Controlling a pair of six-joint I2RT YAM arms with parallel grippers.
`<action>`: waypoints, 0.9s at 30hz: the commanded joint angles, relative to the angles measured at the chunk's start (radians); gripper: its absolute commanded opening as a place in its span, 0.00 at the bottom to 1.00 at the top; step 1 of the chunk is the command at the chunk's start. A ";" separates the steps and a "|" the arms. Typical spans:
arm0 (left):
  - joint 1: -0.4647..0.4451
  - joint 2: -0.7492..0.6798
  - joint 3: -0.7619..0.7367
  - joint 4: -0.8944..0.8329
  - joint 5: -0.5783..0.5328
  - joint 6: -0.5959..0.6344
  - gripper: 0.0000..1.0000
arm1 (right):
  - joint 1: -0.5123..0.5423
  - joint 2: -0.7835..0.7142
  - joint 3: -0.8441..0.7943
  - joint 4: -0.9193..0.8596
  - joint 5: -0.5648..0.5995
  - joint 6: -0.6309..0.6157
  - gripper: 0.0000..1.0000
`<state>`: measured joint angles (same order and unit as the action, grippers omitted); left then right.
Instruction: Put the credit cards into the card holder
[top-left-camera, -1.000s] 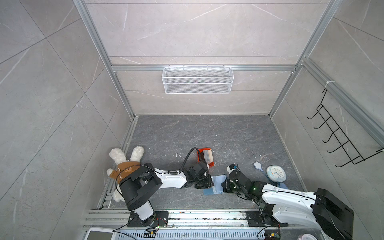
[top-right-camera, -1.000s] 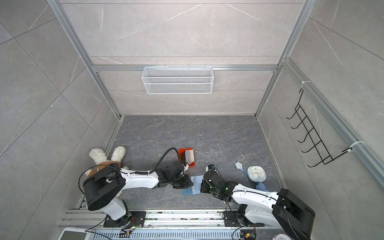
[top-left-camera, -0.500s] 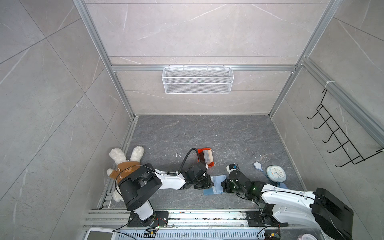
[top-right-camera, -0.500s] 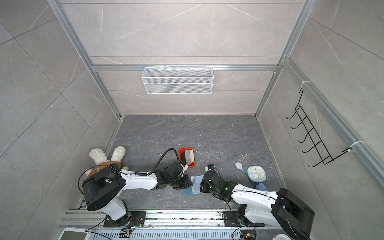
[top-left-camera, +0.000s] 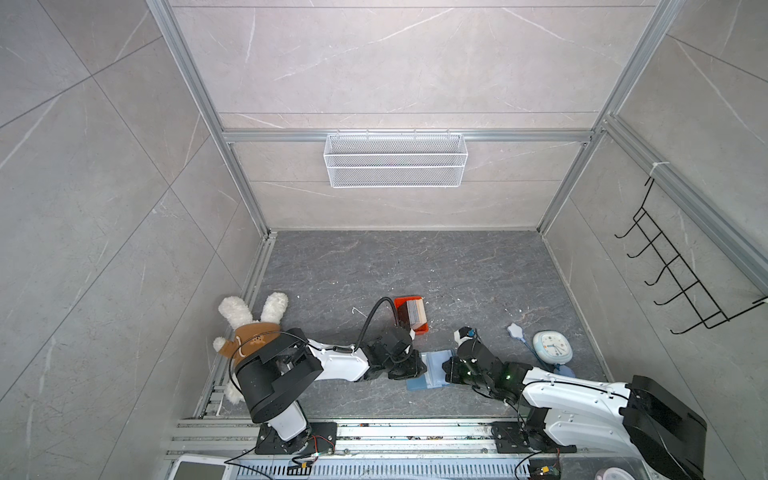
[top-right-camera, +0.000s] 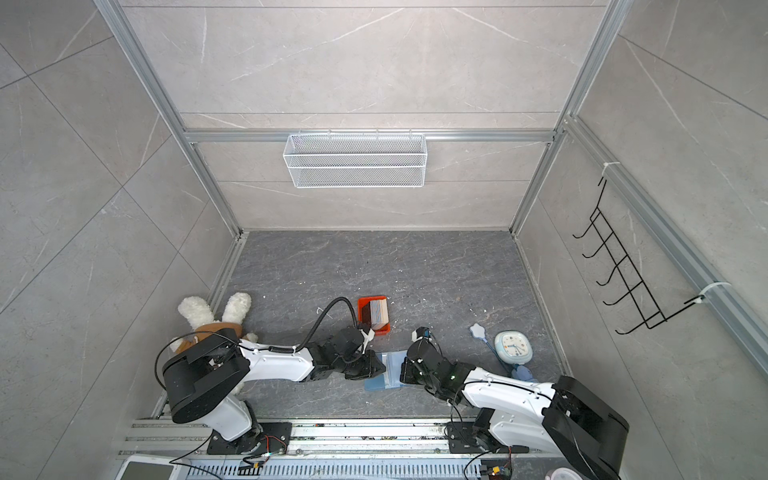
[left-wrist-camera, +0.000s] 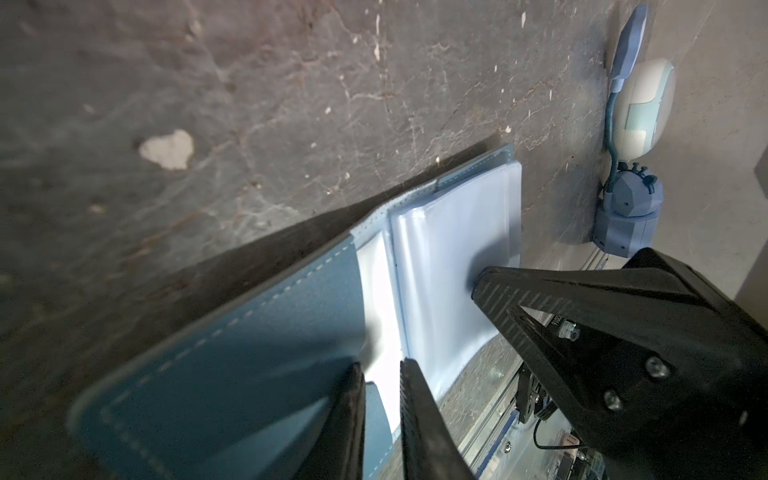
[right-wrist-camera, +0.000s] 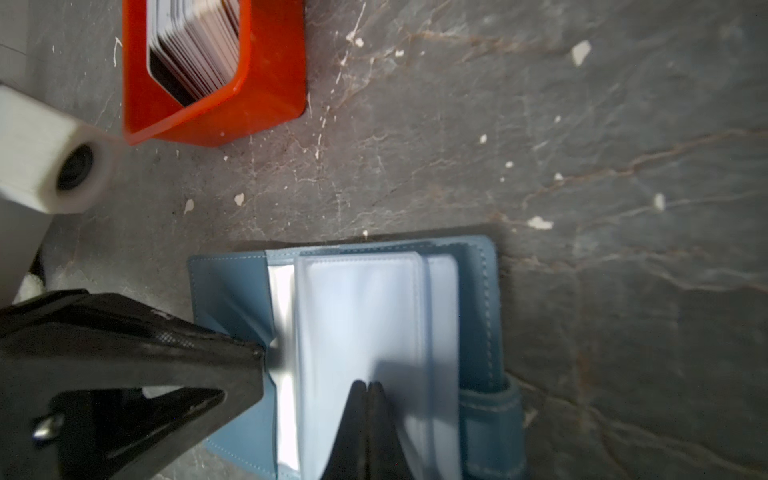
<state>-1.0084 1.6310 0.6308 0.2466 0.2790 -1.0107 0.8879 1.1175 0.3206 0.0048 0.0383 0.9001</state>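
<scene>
The card holder (top-left-camera: 433, 368) lies open on the grey floor (top-left-camera: 374, 270) between both arms; the left gripper (left-wrist-camera: 380, 368), jaws narrow, is at the pale strip beside its clear pockets (left-wrist-camera: 449, 249); the right gripper (right-wrist-camera: 368, 386), jaws pressed together and empty, rests its tips on them; beyond, the credit cards (top-left-camera: 417, 312) stand in the orange tray (top-left-camera: 400, 301).

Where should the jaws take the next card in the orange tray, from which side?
The cards stand on edge, leaning, packed in the tray; its walls cover their lower parts. Probably best from above, pinching an end card's free top edge across its faces.
</scene>
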 joint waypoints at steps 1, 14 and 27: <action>-0.003 -0.023 0.014 -0.115 -0.028 0.002 0.20 | -0.003 -0.044 0.049 -0.072 0.019 -0.052 0.00; 0.103 -0.146 0.157 -0.251 -0.016 0.088 0.21 | -0.004 0.020 0.302 -0.211 0.080 -0.172 0.31; 0.381 -0.146 0.266 -0.356 0.177 0.297 0.23 | -0.084 0.230 0.556 -0.230 0.116 -0.251 0.71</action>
<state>-0.6437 1.4815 0.8536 -0.0788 0.3798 -0.8082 0.8185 1.3117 0.8387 -0.2146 0.1143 0.6746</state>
